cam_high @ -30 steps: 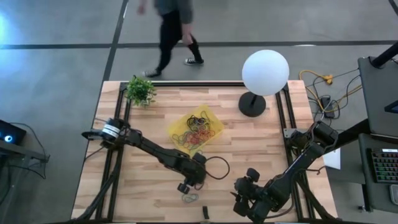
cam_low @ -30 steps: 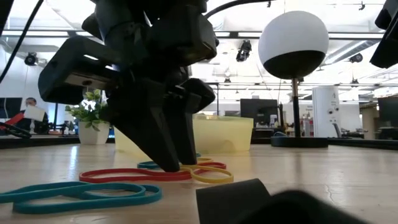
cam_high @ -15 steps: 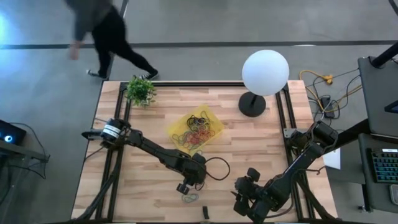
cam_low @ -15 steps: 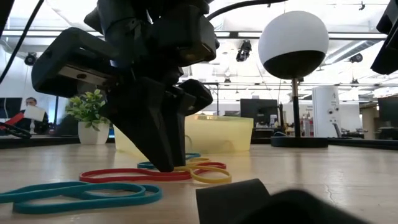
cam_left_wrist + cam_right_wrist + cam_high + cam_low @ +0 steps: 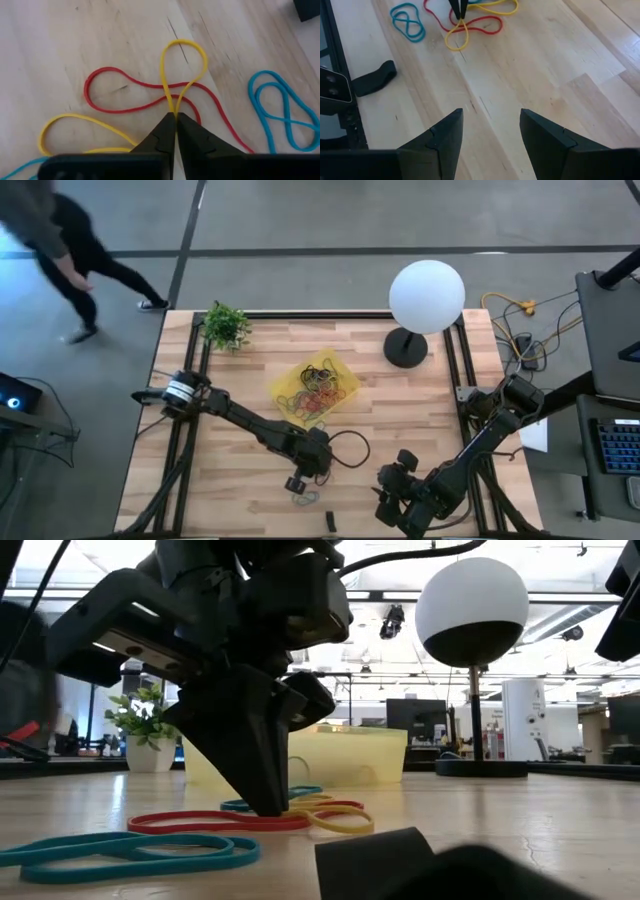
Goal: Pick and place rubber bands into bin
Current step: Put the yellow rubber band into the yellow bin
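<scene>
Since earlier frame, left gripper (image 5: pixel 173 116) has clenched: fingers now pinch yellow rubber band (image 5: pixel 183 65) flat on table (image 5: pixel 420 420), where it crosses red rubber band (image 5: pixel 125 95). Blue rubber band (image 5: pixel 277 112) lies just beside red one. Right gripper (image 5: pixel 490 132) hangs near table's front edge, jaws spread, holding nothing. Beyond yellow band, well apart: bin (image 5: pixel 315 388) with more bands inside. Farther past bin: lamp (image 5: pixel 426 297), plant (image 5: pixel 226 326). Person (image 5: pixel 60 240) has moved farther off from plant.
</scene>
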